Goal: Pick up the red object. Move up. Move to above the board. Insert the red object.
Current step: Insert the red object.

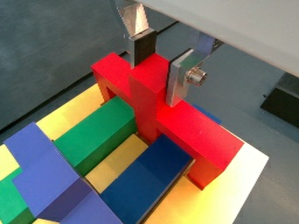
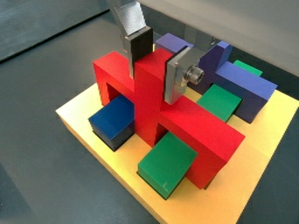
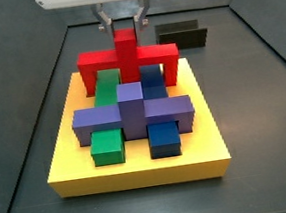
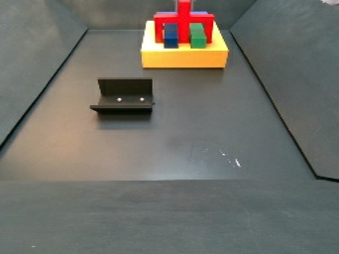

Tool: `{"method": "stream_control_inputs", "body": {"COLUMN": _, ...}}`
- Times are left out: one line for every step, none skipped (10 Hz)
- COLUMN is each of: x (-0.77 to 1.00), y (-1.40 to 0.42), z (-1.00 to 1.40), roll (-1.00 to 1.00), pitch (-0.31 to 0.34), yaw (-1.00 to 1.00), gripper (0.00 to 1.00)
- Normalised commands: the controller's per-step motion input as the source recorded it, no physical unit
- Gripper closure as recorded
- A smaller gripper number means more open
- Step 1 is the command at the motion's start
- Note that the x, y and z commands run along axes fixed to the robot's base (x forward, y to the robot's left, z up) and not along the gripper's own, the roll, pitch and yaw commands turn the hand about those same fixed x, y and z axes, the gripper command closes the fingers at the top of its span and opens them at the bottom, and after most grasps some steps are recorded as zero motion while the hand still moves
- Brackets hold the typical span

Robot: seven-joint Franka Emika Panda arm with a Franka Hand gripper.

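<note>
The gripper [image 1: 160, 66] stands directly over the board [image 3: 139, 170], its silver plates closed narrowly on the upright centre post of the red object [image 1: 158, 105], seen in both wrist views with a finger [image 2: 177, 77] pressed flat against each side of that post. In a side view the red object [image 3: 128, 58] sits in the upper middle of the frame, at the far edge of the board, its crossbar straddling a green bar [image 3: 106, 83] and a blue bar [image 3: 151, 76], with the purple cross block [image 3: 133, 114] just in front. Its prongs appear to reach down into the board's slots, though whether it is fully seated cannot be told from these angles. The piece looks rigid, light and smooth-faced, likely hard plastic, so a firm squeeze on the flat sides of the centre post, as here, seems the soundest hold; a skewed grip could jam the square prongs against the slot walls. In the wider side view the board [image 4: 184, 59] lies at the top centre of the table [image 4: 199, 129], well apart from the fixture [image 4: 125, 96] at left of centre.
</note>
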Motion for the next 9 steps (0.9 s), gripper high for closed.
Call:
{"method": "stream_control_inputs", "body": {"x": 0.28, "y": 0.05, "z": -0.34, "roll": 0.0, "pitch": 0.0, "yaw": -0.01, "gripper": 1.0}}
{"method": "stream_control_inputs", "body": {"x": 0.08, "y": 0.07, "z": -0.25, "roll": 0.0, "pitch": 0.0, "yaw": 0.0, "gripper": 1.0}}
{"method": "stream_control_inputs", "body": {"x": 0.0, "y": 0.04, "z": -0.2, "roll": 0.0, "pitch": 0.0, "yaw": 0.0, "gripper": 1.0}}
{"method": "stream_control_inputs", "body": {"x": -0.14, "y": 0.0, "z": -0.09, "roll": -0.01, "pitch": -0.024, "yaw": 0.0, "gripper": 1.0}}
{"method": "stream_control_inputs", "body": {"x": -0.09, "y": 0.0, "z": -0.07, "roll": 0.0, "pitch": -0.011, "yaw": 0.0, "gripper": 1.0}}
{"method": "stream_control_inputs", "body": {"x": -0.07, "y": 0.0, "z": -0.1, "roll": 0.0, "pitch": 0.0, "yaw": 0.0, "gripper": 1.0}}
{"method": "stream_control_inputs", "body": {"x": -0.03, "y": 0.0, "z": -0.08, "roll": 0.0, "pitch": 0.0, "yaw": 0.0, "gripper": 1.0}}
{"method": "stream_control_inputs", "body": {"x": -0.04, "y": 0.0, "z": -0.11, "roll": 0.0, "pitch": 0.0, "yaw": 0.0, "gripper": 1.0}}
{"method": "stream_control_inputs", "body": {"x": 0.0, "y": 0.0, "z": -0.1, "roll": 0.0, "pitch": 0.0, "yaw": 0.0, "gripper": 1.0}}
